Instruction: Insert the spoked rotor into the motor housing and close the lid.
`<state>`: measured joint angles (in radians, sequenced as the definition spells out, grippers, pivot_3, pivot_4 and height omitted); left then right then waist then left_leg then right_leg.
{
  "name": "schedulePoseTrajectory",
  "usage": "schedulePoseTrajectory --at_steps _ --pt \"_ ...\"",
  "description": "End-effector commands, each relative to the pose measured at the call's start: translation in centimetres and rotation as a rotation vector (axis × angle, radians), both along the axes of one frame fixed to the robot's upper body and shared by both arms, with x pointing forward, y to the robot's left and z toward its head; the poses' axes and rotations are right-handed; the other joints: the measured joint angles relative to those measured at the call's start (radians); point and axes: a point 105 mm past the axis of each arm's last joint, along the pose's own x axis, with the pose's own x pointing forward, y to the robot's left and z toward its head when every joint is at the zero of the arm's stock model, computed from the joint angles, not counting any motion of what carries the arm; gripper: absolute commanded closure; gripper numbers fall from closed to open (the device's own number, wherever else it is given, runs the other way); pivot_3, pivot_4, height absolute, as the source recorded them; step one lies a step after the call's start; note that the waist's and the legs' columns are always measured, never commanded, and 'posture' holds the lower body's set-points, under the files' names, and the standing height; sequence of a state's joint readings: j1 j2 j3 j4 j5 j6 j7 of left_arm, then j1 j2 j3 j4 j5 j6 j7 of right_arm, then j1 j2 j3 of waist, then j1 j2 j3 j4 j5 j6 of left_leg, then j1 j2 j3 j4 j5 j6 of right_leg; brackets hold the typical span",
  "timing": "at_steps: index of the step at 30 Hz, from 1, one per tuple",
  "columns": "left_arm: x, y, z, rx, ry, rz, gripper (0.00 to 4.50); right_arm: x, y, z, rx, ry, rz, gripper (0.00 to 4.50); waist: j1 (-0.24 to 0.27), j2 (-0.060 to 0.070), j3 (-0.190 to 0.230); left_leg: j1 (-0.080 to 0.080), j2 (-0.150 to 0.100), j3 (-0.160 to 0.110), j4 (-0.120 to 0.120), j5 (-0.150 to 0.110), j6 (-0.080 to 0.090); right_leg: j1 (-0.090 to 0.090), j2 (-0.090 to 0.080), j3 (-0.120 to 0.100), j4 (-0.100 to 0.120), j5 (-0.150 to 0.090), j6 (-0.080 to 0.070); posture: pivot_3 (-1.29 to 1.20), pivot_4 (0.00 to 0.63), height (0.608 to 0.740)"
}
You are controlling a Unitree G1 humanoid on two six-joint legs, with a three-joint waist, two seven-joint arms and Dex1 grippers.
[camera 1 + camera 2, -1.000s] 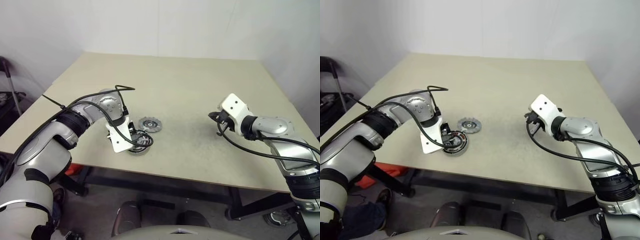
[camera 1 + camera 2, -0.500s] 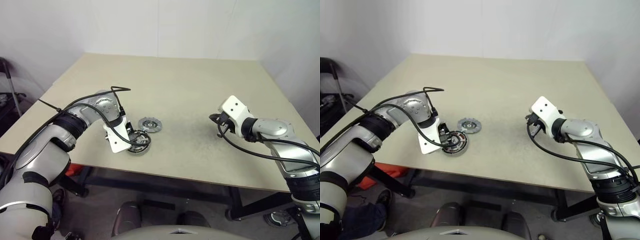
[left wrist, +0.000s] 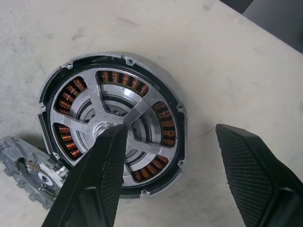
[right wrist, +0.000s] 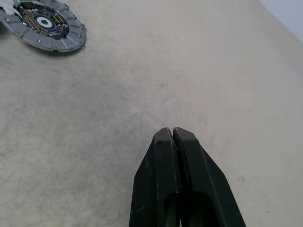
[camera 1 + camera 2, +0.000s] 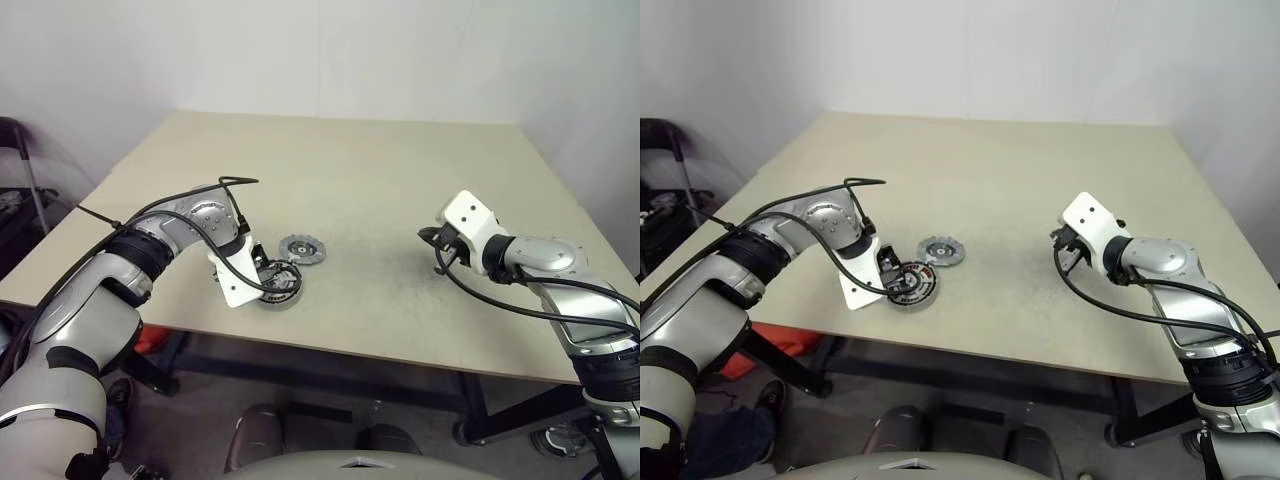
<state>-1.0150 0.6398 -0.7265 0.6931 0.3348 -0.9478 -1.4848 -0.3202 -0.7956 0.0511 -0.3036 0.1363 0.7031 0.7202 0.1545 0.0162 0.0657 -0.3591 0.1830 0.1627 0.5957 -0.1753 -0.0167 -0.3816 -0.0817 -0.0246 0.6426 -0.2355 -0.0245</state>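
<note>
Silver-spoked rotor sits inside motor housing, lid beside.

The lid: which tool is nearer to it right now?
Left. The left tool hangs open over the motor housing, right beside the lid. The right tool is shut, well off across the table.

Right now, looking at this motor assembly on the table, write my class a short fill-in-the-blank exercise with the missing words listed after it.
1. The spoked rotor already sits inside the motor ____.
2. The left gripper hangs above the rotor with its fingers ____.
3. The right gripper is away from the parts, over the bare table, with its fingers ____.
4. The lid lies flat on the table, ____ the motor housing, not on it.

Missing words: housing; open; shut; beside
</note>
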Motion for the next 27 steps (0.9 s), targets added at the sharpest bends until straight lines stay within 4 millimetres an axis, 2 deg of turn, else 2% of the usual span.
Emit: schedulePoseTrajectory --at_steps 1,6,18,21,25,27 --pt "0.5 0.55 -1.23 0.037 -0.017 0.029 1.39 0.36 0.28 1.48 -0.006 -0.057 0.013 4.5 0.001 0.001 0.0 0.001 0.0 0.0 0.0 0.0 0.0 0.001 -0.001 0.0 0.0 0.0 0.0 0.0 0.0 0.74" --pt "1.01 0.63 -1.35 0.034 -0.048 0.03 1.39 0.17 0.3 1.37 -0.008 -0.052 0.018 4.5 -0.001 -0.001 0.0 0.012 -0.003 0.0 -0.001 0.0 0.0 0.012 -0.007 -0.001 -0.002 -0.002 0.004 0.0 0.0 0.74" --pt "0.81 0.82 -1.71 0.036 -0.03 0.029 1.39 0.33 0.46 1.56 -0.008 -0.053 0.025 4.5 -0.004 -0.001 0.0 0.011 -0.008 -0.001 -0.002 0.0 0.0 0.013 -0.011 -0.003 -0.018 -0.002 0.006 0.0 0.0 0.74" --pt "0.7 0.82 -1.65 0.04 -0.015 0.032 1.96 0.39 0.43 1.61 -0.007 -0.054 0.023 4.5 -0.003 -0.001 0.0 0.011 -0.008 -0.001 -0.002 0.0 0.0 0.013 -0.011 -0.003 -0.017 -0.002 0.006 0.0 0.0 0.74" --pt "0.84 0.7 -1.57 0.039 -0.021 0.033 3.23 0.39 0.32 1.57 -0.009 -0.054 0.02 4.5 -0.002 0.003 -0.007 0.012 -0.007 -0.001 -0.004 0.0 0.0 0.013 -0.011 -0.003 -0.016 -0.001 0.006 0.0 0.0 0.74" --pt "0.88 0.72 -1.57 0.041 -0.023 0.032 3.23 0.37 0.3 1.55 -0.01 -0.054 0.02 4.5 0.001 0.003 -0.007 0.012 -0.008 0.0 -0.006 -0.001 0.001 0.012 -0.011 -0.003 -0.014 -0.001 0.006 0.0 0.0 0.74"
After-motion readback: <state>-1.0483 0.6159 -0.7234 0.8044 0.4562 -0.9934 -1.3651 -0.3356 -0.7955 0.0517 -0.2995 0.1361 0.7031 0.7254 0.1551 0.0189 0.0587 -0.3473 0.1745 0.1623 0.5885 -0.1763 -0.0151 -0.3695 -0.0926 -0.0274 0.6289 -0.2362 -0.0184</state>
